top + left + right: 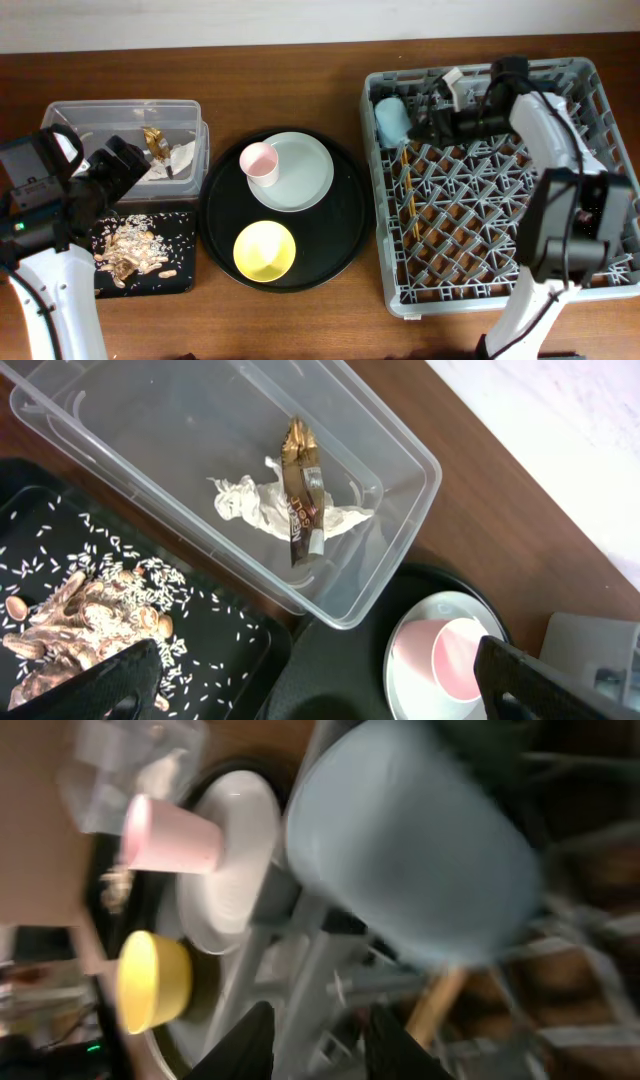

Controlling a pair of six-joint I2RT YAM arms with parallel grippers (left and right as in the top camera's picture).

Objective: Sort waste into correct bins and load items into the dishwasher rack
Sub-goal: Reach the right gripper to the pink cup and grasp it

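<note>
Crockery nearest me: the yellow bowl (264, 250) sits upright at the near edge of the round black tray (335, 240). I judge it stiff, light and slick, best pinched over its rim wall. Farther in on the tray, the pink cup (258, 162) stands on the grey-green plate (305, 175). It looks light and tippy, so I'd clamp one side wall near the mouth. Left of the tray, my left hand (320, 675) hangs tilted over the clear box (150, 420), fingers spread wide, holding nothing. Right of the tray and farthest back, my right hand (320, 1035) reaches into the dishwasher rack (480, 270). Its fingers are parted and empty, just short of the blue cup (410, 850) resting among the pegs.
</note>
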